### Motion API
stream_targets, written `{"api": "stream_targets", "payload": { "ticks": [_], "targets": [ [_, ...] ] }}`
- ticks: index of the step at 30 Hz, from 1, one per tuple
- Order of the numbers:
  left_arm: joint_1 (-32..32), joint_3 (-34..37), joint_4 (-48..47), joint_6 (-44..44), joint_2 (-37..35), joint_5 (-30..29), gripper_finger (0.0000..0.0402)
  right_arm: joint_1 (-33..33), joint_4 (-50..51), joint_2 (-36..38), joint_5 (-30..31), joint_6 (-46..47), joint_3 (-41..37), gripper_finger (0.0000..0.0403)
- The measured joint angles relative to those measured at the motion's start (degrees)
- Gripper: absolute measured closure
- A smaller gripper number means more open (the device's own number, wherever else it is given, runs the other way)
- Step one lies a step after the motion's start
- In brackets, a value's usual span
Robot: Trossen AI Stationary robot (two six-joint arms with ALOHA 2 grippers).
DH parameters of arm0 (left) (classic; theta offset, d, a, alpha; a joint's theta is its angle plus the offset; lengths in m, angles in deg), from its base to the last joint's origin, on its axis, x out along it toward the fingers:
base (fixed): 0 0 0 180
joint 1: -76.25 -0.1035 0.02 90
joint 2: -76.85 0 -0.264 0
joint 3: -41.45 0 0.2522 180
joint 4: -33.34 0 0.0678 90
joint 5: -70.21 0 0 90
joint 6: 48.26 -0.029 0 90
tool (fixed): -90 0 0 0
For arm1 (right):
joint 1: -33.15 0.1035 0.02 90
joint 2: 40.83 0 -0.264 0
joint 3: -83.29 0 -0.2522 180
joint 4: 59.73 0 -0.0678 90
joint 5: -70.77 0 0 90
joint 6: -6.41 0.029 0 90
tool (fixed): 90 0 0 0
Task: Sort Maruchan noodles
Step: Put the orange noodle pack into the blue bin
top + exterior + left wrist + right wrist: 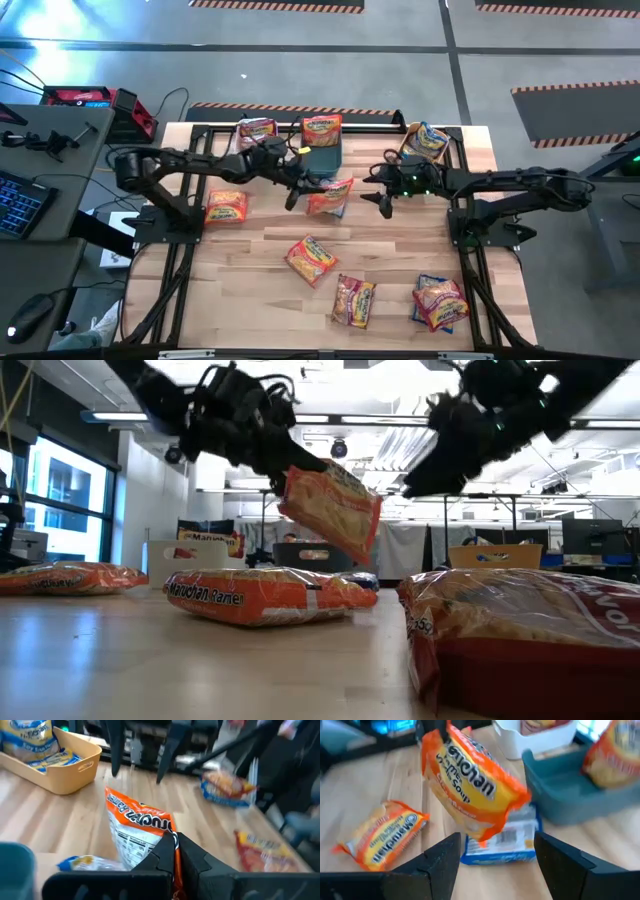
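About eleven noodle packets [311,259], three bins [322,157], two arms [180,165].

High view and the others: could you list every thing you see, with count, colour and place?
held packet: one, orange, lifted above mid-table
table packets: about six; orange, pink-red, blue; lying spread out
binned packets: at least four, one or more per bin
bins: three; white, teal, orange; far edge
table: one, pale wood
keyboard: one, dark, side desk
left tool: shut on held packet
right tool: open, empty, beside held packet
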Motion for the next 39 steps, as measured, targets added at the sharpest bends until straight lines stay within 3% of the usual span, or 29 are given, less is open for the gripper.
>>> {"api": "stream_targets", "payload": {
  "ticks": [3,7,16,19,24,28,39],
  "targets": [
    [0.0,-3.4,-8.9,-6.8,-1.3,-0.5,0.0401,0.5,9.5,-0.7,0.4,-7.7,8.3,0.0150],
    [-0.1,-6.8,-13.5,-12.3,-1.5,-0.6,0.0401,0.2,19.0,-4.7,-0.6,-14.4,19.4,0.0132],
    [-2.0,-9.3,-16.2,-18.3,-2.2,-0.7,0.0401,-1.6,37.0,-23.5,-3.2,-23.1,41.3,0.0125],
    [-3.0,-9.4,-16.3,-19.1,-2.7,-0.6,0.0401,-2.1,39.3,-27.7,-8.1,-24.0,46.1,0.0125],
    [-4.0,-9.4,-16.8,-21.1,-3.4,-0.2,0.0401,-3.5,41.7,-33.1,-8.5,-25.1,51.9,0.0130],
    [-4.7,-9.3,-17.7,-21.9,-3.6,-0.1,0.0401,-5.1,43.0,-35.3,-10.1,-26.3,54.6,0.0163],
    [-8.4,-9.3,-15.7,-16.8,-3.6,0.0,0.0393,-8.0,41.6,-35.8,-11.5,-28.4,55.4,0.0333]
  ]
}}
